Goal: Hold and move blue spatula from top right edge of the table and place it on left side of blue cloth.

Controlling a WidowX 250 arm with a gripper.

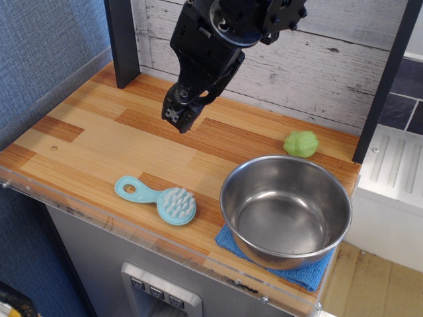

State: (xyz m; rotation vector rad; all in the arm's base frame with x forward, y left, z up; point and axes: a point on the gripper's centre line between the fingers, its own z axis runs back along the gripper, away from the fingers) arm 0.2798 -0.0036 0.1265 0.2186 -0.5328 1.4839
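The blue spatula (158, 199), a light-blue brush with pale bristles facing up, lies flat on the table (92, 142) near the front edge, its handle with the oval hole pointing left. The blue cloth (301, 273) lies at the front right under a steel bowl, only its front corners showing. The brush sits just left of the cloth and bowl. My gripper (177, 119) hangs above the middle back of the table, well above and behind the brush, fingers close together and holding nothing.
A steel bowl (285, 210) stands on the cloth at the front right. A green lumpy ball (301, 143) rests at the back right. A dark post (121, 43) stands at the back left and another (383, 79) at the right edge.
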